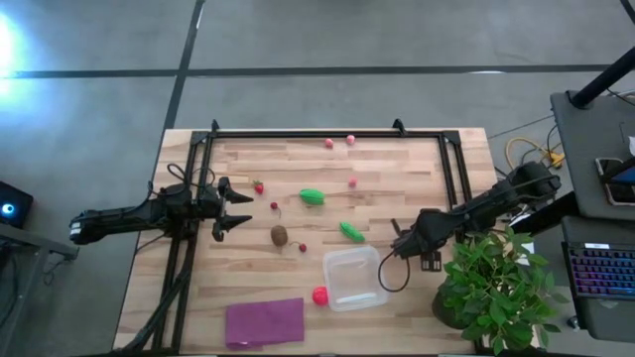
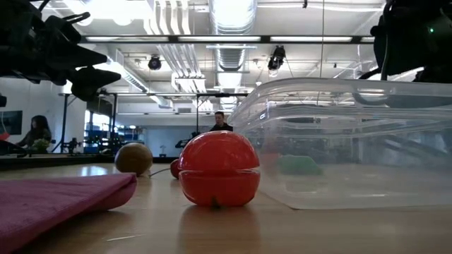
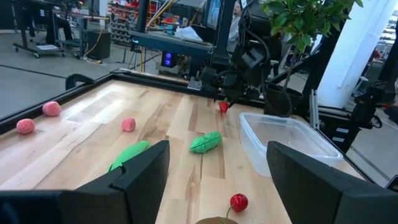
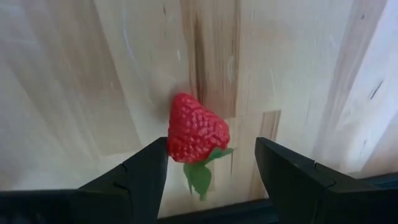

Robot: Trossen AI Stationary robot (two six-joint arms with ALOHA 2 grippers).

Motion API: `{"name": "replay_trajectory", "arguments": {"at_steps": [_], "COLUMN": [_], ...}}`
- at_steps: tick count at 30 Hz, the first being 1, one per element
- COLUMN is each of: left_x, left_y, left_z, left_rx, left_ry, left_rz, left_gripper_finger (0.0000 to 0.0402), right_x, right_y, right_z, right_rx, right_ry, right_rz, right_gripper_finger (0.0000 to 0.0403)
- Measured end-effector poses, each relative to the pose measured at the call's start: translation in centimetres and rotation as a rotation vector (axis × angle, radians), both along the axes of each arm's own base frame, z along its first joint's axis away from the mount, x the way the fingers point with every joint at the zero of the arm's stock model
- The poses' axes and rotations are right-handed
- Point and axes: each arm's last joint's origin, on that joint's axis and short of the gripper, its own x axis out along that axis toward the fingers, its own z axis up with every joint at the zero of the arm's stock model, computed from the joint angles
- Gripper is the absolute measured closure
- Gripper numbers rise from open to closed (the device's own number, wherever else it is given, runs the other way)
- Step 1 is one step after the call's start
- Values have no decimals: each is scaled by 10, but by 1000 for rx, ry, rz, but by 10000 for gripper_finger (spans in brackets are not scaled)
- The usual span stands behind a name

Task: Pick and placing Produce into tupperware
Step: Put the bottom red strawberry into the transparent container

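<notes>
Strawberry [image 4: 198, 129] on bare wood, just beside tupperware [image 1: 352, 279], between spread fingers of right gripper [image 4: 211, 180]; not yet clamped. Step, prob.: grasp. Next: close on berry, lift, carry over tub rim. Seen in right wrist view only; mere red speck in left wrist view, absent in high view. Left gripper [image 1: 233, 206] spread wide, idle, far side.

I see kiwi [image 3: 214, 220] cut off at wrist-view edge | green piece [image 2: 299, 165] blurred behind tupperware [image 2: 353, 141] wall | right gripper's [image 1: 397, 241] strawberry hidden from above
</notes>
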Motion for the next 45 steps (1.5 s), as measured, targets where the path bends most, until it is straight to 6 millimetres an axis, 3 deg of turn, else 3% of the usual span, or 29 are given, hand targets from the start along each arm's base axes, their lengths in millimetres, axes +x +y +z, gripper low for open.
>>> {"name": "replay_trajectory", "arguments": {"at_steps": [8,25,34,39,45], "left_x": [0,0,0,0,0], "left_y": [0,0,0,0,0], "left_z": [0,0,0,0,0], "left_rx": [0,0,0,0,0], "left_ry": [0,1,1,1,1], "left_rz": [0,0,0,0,0], "left_gripper_finger": [146,146,146,146,146], "right_x": [1,0,7,18,45], "right_y": [0,1,4,8,2], "right_z": [-4,-6,0,16,59], "right_rx": [2,6,28,107,206], "right_ry": [-34,-37,-65,-135,-341], "right_rz": [-41,-78,-150,-194,-258], "right_gripper_finger": [178,261,259,258,257]}}
